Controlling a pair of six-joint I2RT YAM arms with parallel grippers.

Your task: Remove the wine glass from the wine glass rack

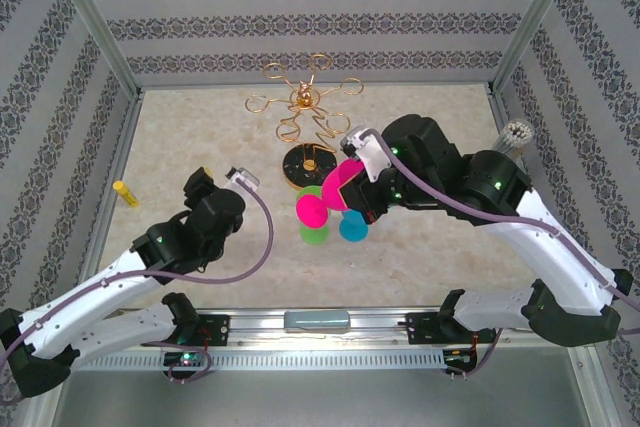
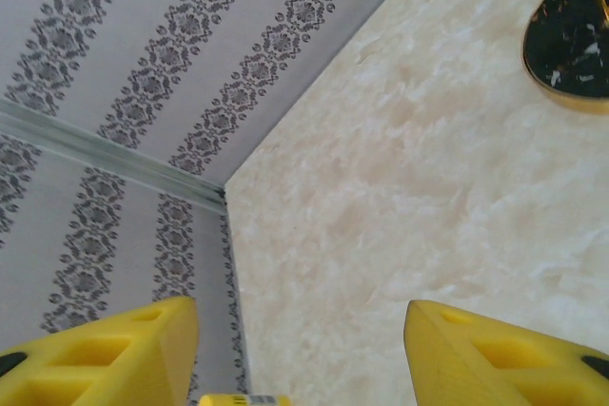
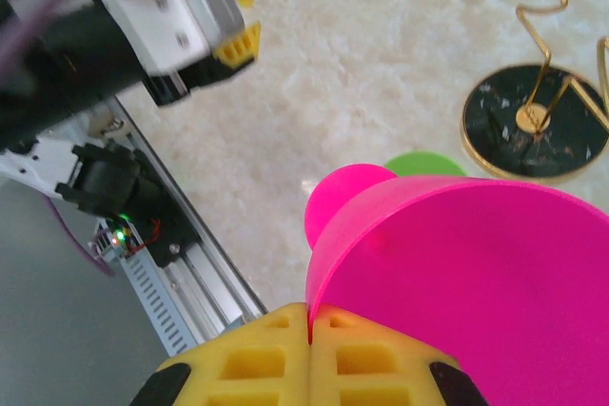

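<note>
- My right pincer [image 3: 309,325] is clenched on the rim of the pink wine glass [image 3: 457,273].
- The glass is tilted, off the wine glass rack [image 1: 305,107], near its base.
- My left pincer [image 2: 300,330] is released, empty.

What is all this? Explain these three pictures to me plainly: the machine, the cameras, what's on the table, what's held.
Two robot arms are bolted at the edge of a table. One picture looks down from above; the others come from cameras on each wrist. The right end effector is shut on the rim of a pink wine glass. The left end effector is open and holds nothing. On it sit a gold rack, a green glass and a blue glass; a yellow item lies left.
</note>
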